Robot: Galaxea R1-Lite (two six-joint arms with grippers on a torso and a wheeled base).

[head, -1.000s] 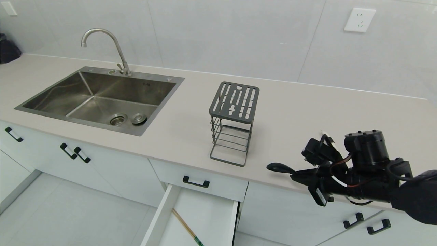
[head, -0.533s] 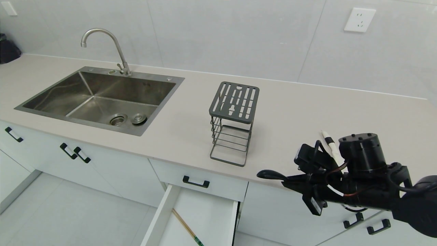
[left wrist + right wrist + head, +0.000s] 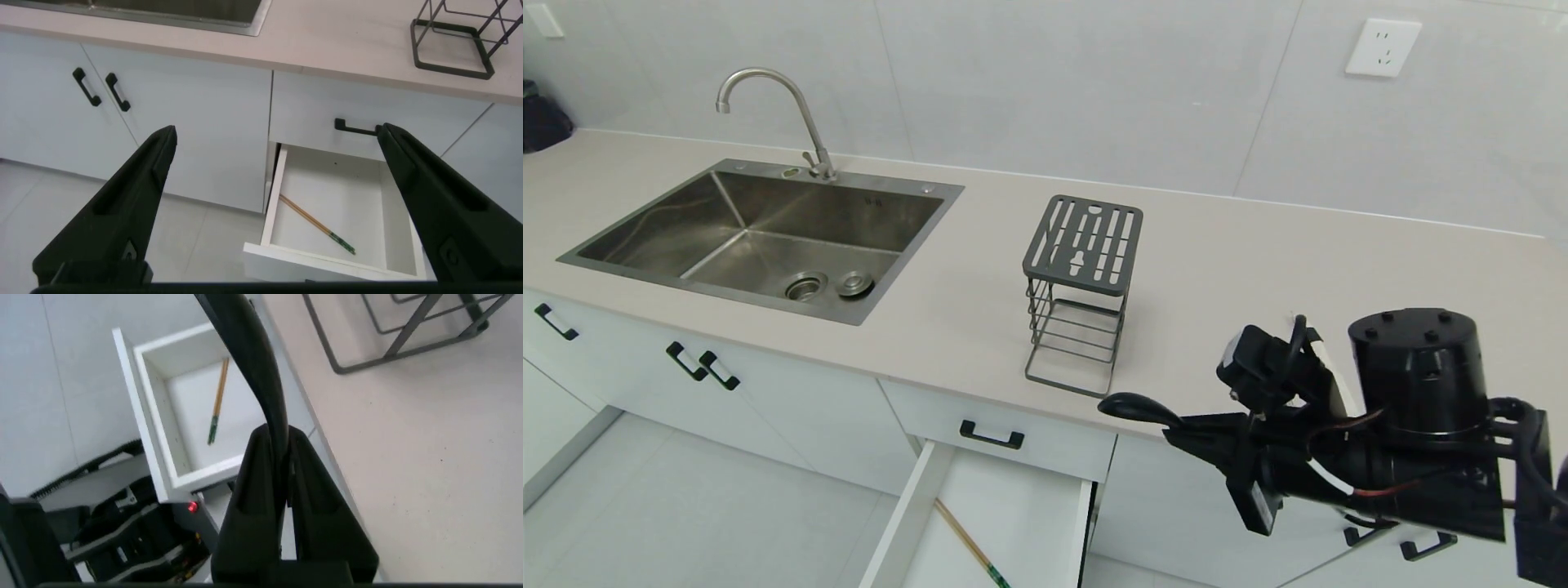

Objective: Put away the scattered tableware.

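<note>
Black all over, the utensil (image 3: pixel 1131 405) is a slim, curved handle swelling to a rounded, glossy end. It is held off the worktop, out past the counter's front edge at about 4 o'clock from the wire rack (image 3: pixel 1083 286). That puts it in front of the cabinet fronts, on the 3 o'clock side of the open drawer (image 3: pixel 907 514).

Its other end is buried in the right gripper (image 3: pixel 1186 425), so I cannot tell whether it is a spoon or a ladle. A white stick-like thing (image 3: pixel 1333 371) on the counter is mostly hidden behind that wrist. A pair of chopsticks lies slantwise on the drawer floor.

The right arm reaches in roughly level from 4 o'clock, its fingers pinched tight on the utensil. The left gripper (image 3: pixel 276 131) points toward the drawer from well back, fingers spread wide.
</note>
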